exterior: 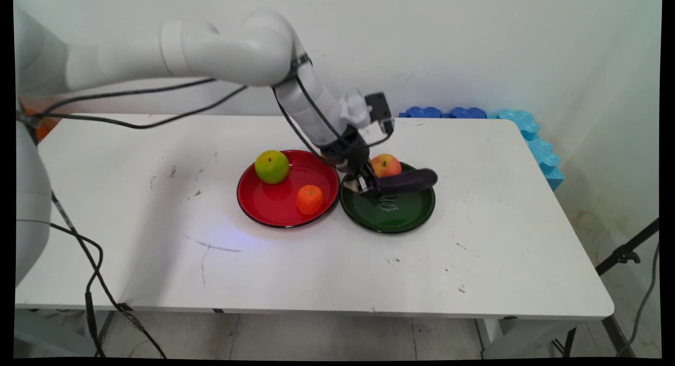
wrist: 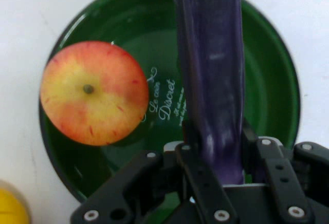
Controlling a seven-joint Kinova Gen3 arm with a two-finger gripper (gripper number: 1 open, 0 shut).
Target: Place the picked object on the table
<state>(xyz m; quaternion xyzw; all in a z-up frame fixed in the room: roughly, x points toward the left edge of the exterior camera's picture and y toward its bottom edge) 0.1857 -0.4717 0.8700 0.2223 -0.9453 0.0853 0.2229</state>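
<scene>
Gripping one end of the eggplant [wrist: 211,80], the claw [exterior: 364,185] held it level over the green plate [exterior: 406,218], beside the apple [exterior: 386,165]; red plate [exterior: 263,202] alongside on the tabletop [exterior: 474,260].

My white surface [exterior: 327,260], scuffed and marked, stands against a plain pale wall [exterior: 474,44], with blue foam pieces [exterior: 532,139] along its far right corner and tiled floor [exterior: 316,334] beneath.
</scene>
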